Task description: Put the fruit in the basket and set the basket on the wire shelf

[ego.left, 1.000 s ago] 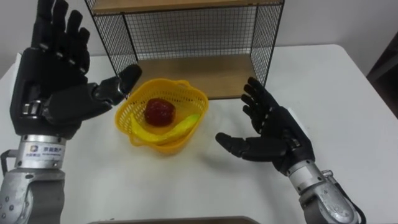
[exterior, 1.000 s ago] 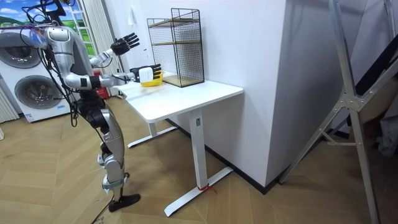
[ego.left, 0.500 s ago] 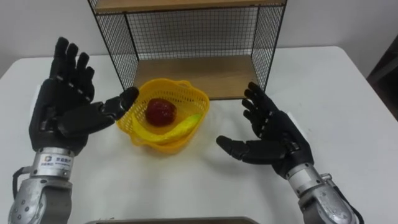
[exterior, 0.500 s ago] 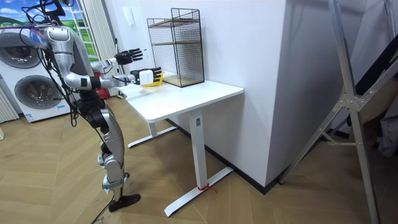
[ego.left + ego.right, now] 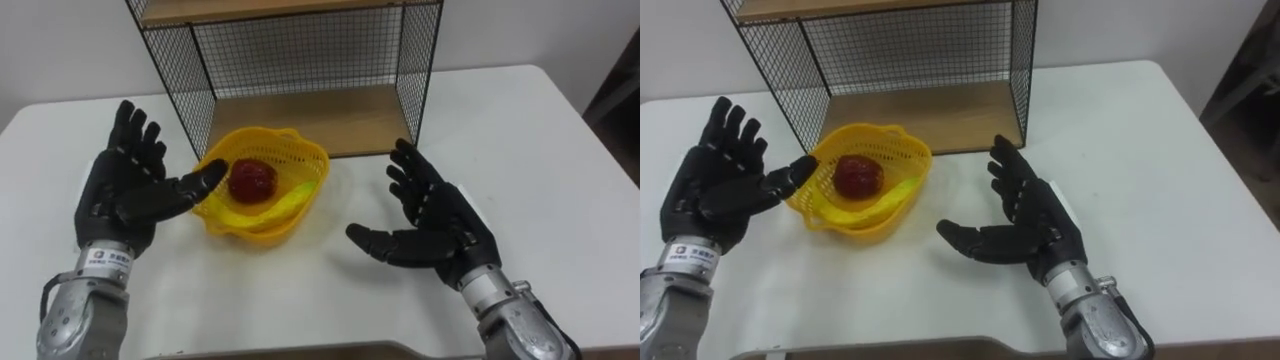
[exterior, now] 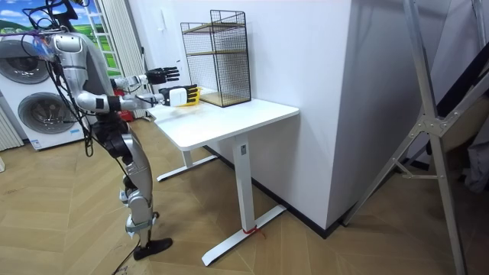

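The light, probably bendy basket (image 5: 255,228), holding a red fruit (image 5: 252,181), sat just in front of the wire shelf (image 5: 320,118), between the open left hand (image 5: 130,195) at its rim and the open right hand (image 5: 440,225) farther off, and seemed best cupped by opposite walls.

— What are the arms like?
— The left hand (image 5: 125,195) and right hand (image 5: 440,225) are matte black with segmented fingers. The wrists are silver metal, and the left one has a white printed label.
— And the body?
— Silver-grey, with dark cables.
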### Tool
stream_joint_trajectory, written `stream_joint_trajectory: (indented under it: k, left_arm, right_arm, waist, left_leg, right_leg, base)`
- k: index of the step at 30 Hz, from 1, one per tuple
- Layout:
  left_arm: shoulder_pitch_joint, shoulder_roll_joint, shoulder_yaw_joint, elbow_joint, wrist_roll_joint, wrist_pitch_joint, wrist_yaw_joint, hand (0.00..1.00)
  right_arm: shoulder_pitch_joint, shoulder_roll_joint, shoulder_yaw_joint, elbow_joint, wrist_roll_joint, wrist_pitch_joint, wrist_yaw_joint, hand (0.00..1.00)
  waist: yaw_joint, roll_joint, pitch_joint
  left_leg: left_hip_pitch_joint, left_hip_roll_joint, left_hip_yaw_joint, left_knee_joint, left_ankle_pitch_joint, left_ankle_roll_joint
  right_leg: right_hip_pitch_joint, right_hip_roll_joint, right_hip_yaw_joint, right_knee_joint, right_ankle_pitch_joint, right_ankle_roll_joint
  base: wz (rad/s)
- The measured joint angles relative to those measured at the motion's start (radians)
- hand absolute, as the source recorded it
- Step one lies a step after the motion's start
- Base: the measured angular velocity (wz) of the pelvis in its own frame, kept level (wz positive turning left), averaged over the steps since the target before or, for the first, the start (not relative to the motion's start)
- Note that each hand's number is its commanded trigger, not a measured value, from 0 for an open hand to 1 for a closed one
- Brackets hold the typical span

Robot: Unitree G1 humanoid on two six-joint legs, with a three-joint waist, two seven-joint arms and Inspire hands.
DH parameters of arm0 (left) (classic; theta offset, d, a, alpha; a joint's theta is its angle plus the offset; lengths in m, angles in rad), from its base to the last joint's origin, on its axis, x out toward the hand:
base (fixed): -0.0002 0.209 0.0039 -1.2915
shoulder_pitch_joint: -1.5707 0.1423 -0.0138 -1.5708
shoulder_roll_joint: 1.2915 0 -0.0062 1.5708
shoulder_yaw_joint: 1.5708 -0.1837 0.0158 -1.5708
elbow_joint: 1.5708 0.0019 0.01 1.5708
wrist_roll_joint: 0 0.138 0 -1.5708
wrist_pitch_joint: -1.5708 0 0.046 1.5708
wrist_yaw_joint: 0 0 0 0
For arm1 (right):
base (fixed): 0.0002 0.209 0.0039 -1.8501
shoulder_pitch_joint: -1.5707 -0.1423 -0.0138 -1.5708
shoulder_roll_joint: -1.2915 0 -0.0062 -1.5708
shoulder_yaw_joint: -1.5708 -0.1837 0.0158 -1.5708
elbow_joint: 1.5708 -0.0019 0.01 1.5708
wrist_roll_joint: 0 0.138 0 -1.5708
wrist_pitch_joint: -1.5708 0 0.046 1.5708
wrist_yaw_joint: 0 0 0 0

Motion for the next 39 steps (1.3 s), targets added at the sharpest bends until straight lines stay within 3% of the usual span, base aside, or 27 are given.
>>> stream_joint_trajectory:
  k: [7,13,20,28,39]
  left_arm:
    - [-0.001,0.0,-0.013,0.117,0.005,0.019,0.001,0.0]
    - [-0.001,-0.002,-0.021,0.121,0.096,0.021,0.001,0.0]
    - [-0.002,-0.002,-0.053,0.188,0.099,0.022,0.0,0.0]
    - [-0.001,0.002,-0.06,0.223,0.099,0.023,-0.013,0.0]
    - [-0.002,0.002,-0.085,0.227,0.086,0.036,-0.023,0.0]
  right_arm:
    - [0.0,-0.007,0.001,0.0,-0.004,0.0,-0.007,0.0]
    - [0.0,0.001,-0.001,0.0,-0.022,0.0,-0.006,0.0]
    - [-0.02,-0.001,0.0,0.0,0.017,0.0,-0.005,0.0]
    - [-0.019,-0.011,0.008,0.005,0.052,0.0,-0.006,0.0]
    - [-0.02,-0.026,0.045,0.031,0.102,0.002,-0.006,0.0]
  waist:
    - [0.0,0.006,-0.0037]
    - [-0.001,0.006,-0.0035]
    - [-0.002,-0.001,0.0003]
    - [0.004,0.005,-0.0062]
    - [0.001,0.007,-0.0075]
  left_leg:
    - [0.002,0.0,0.003,-0.004,0.001,0.0]
    - [0.002,0.0,0.003,-0.003,0.0,0.0]
    - [0.005,0.0,0.009,0.001,0.0,0.001]
    - [0.005,0.0,0.017,0.002,0.001,0.001]
    - [0.002,0.001,0.017,0.002,0.0,0.001]
  right_leg:
    - [-0.008,0.0,0.001,0.0,0.0,0.0]
    - [-0.01,0.0,0.002,0.005,0.0,0.0]
    - [-0.013,0.0,0.007,0.015,0.0,0.0]
    - [-0.027,0.001,0.019,0.018,0.0,0.0]
    - [-0.026,0.001,0.019,0.018,0.0,0.0]
  base:
    - [-0.01]
    - [0.0]
    - [-0.02]
    - [-0.03]
    - [0.0]
